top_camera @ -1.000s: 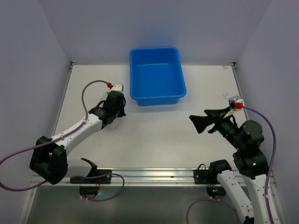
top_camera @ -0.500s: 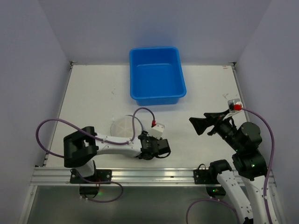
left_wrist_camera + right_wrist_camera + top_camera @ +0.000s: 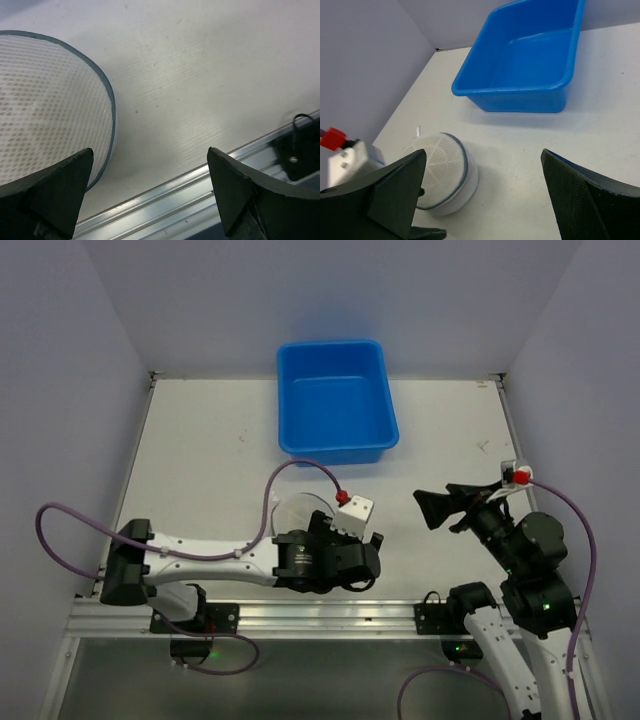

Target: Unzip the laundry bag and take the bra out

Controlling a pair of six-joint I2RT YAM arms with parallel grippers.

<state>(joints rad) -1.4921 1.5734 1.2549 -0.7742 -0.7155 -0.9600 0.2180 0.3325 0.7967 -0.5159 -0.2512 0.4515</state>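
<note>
The laundry bag [image 3: 298, 510], a round white mesh drum with a dark zip line round its rim, stands on the table near the front middle. It shows best in the right wrist view [image 3: 445, 175], with its flat end panel tilted up. My left gripper [image 3: 366, 560] hovers low just right of the bag, open, with nothing between its fingers [image 3: 55, 192]. The bag's rim [image 3: 107, 100] lies beside the left finger. My right gripper [image 3: 440, 506] hangs open further right, pointing at the bag from a distance. The bra does not show.
A blue plastic tub [image 3: 335, 402] stands at the back middle; its inside looks bare in the right wrist view [image 3: 530, 55]. The metal rail [image 3: 200, 190] of the table's front edge runs close under my left gripper. My left arm [image 3: 200, 552] stretches along the front edge.
My left arm has swung from the far left, near the tub, to the front middle, and its jaws have gone from shut to open. The bag now shows on the table. The right arm barely moved.
</note>
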